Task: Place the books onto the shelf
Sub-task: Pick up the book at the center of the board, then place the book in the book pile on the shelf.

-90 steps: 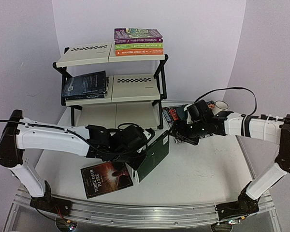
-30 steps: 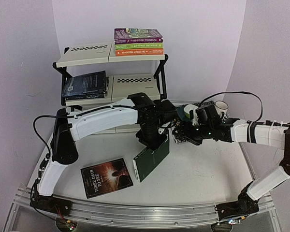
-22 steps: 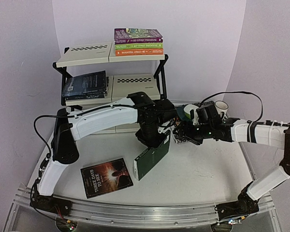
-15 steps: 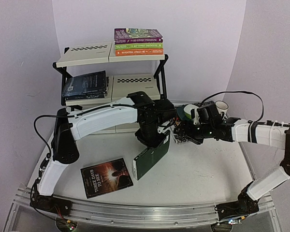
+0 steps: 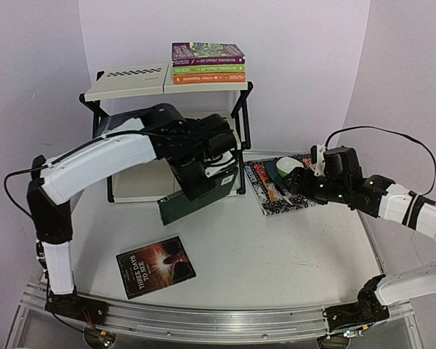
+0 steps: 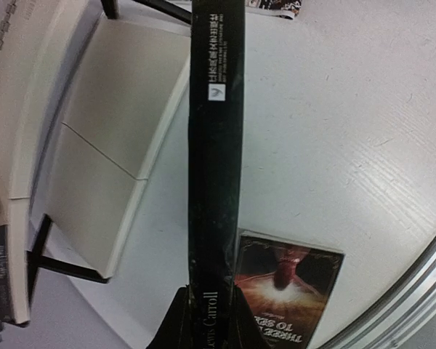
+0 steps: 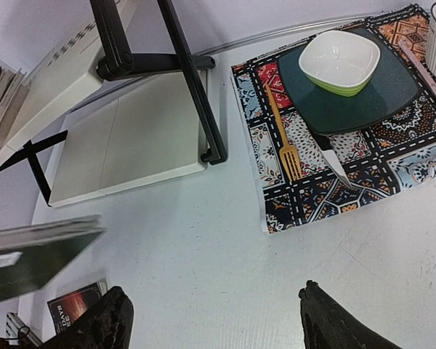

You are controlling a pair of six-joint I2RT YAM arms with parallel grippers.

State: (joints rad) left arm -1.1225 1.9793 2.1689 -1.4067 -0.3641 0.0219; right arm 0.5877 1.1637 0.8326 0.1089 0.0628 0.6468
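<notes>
Dark green thin paperback (image 5: pixel 192 203): clamped edge-on in the left gripper (image 6: pixel 207 331), held above the white table (image 5: pixel 291 254) at 6 o'clock of the black-framed, cream-panelled three-tier shelf (image 5: pixel 131 75). Black paperback (image 5: pixel 155 265): flat on the table, 7 o'clock of it. Right gripper (image 7: pixel 214 323): jaws wide, empty, 3 o'clock, near the multicoloured patterned mat (image 7: pixel 327 182).

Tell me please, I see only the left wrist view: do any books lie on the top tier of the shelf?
Observer: Yes, a stack of books lies on the right half of the top tier of the shelf.
Operator: What does the right gripper do?
Observer: The right gripper is open and empty, close to the patterned mat.
Operator: What cover has my book?
Observer: The left gripper holds a dark green book.
</notes>
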